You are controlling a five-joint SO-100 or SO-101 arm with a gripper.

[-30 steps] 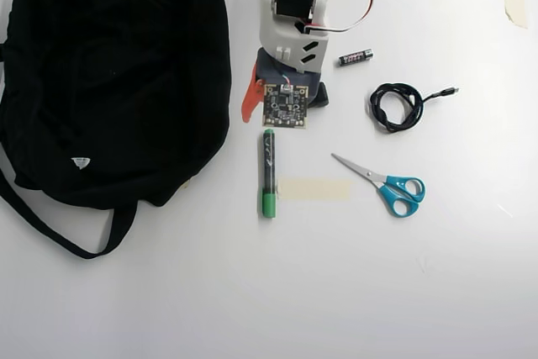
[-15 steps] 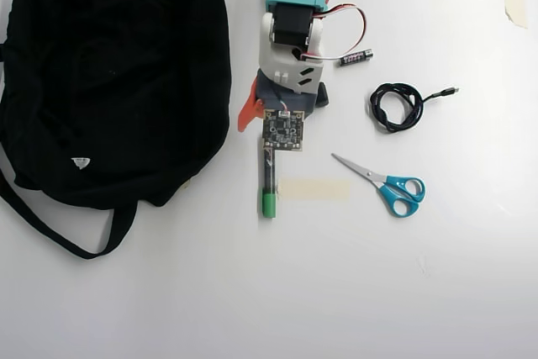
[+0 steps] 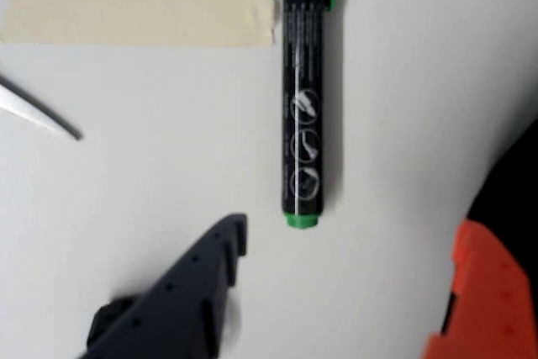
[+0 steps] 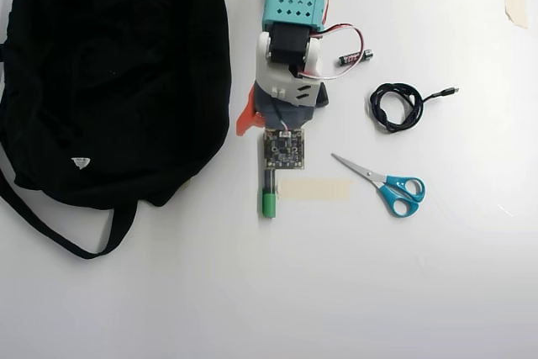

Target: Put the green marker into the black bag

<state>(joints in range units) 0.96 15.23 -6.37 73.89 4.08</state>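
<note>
The green marker (image 3: 302, 107) lies on the white table with its green cap pointing away from the arm. In the wrist view its green end sits just ahead of my gripper (image 3: 353, 233). That gripper is open: the black finger (image 3: 197, 283) stands to the marker's left and the orange finger (image 3: 487, 292) far to its right, neither touching it. From overhead, my gripper (image 4: 277, 136) covers the marker's upper barrel, leaving only the lower barrel and green cap (image 4: 268, 204) showing. The black bag (image 4: 109, 73) lies flat at the left, well apart from the marker.
A strip of beige tape (image 4: 313, 188) lies beside the marker's cap. Blue-handled scissors (image 4: 391, 184), a coiled black cable (image 4: 397, 107) and a small battery (image 4: 356, 57) lie to the right. The bag's strap (image 4: 59, 229) loops toward the front left.
The arm has reached forward along the marker. The wrist board now covers the upper barrel that showed a second ago. The marker and the other things have not moved.
</note>
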